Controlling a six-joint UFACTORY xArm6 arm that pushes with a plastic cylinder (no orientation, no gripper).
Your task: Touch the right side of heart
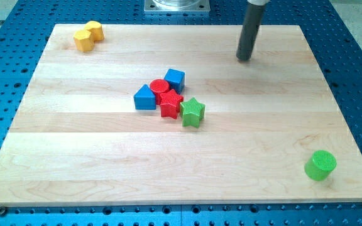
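Two yellow blocks touch each other at the board's top left corner. The upper right one [95, 29] looks like the heart and the lower left one [83, 41] looks like a hexagon; their shapes are hard to make out. My tip [244, 59] rests on the board at the upper right, far to the right of the yellow blocks and touching no block.
A cluster sits at the board's middle: blue cube [175, 79], red cylinder [159, 88], blue triangle-like block [144, 98], red star [170, 105], green star [193, 112]. A green cylinder [320, 165] stands near the bottom right corner. The wooden board [74, 157] lies on a blue perforated table.
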